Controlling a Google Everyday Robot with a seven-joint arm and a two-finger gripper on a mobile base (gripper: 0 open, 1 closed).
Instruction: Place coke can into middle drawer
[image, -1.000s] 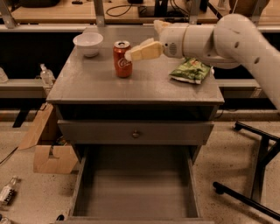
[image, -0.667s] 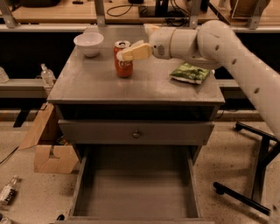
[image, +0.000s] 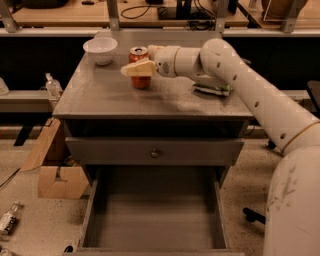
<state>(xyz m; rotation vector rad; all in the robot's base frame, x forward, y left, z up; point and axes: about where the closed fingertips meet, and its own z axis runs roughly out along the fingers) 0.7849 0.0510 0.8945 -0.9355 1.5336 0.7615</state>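
The red coke can (image: 140, 79) stands upright on the grey cabinet top (image: 100, 100), at the back centre. My gripper (image: 142, 59) reaches in from the right and is open around the can. One tan finger (image: 136, 69) crosses in front of it and the other (image: 152, 49) lies behind it. The can still rests on the top. The middle drawer (image: 91, 210) is pulled out at the bottom, with a bare grey floor and nothing in it.
A white bowl (image: 100, 49) sits at the back left of the cabinet top. A green chip bag (image: 214, 89) lies at the right, partly behind my arm. A shut drawer front with a knob (image: 154, 152) is above the open drawer. A cardboard box (image: 55, 177) stands on the floor at the left.
My gripper has moved left from beside the can until its fingers straddle it. The can has not moved.
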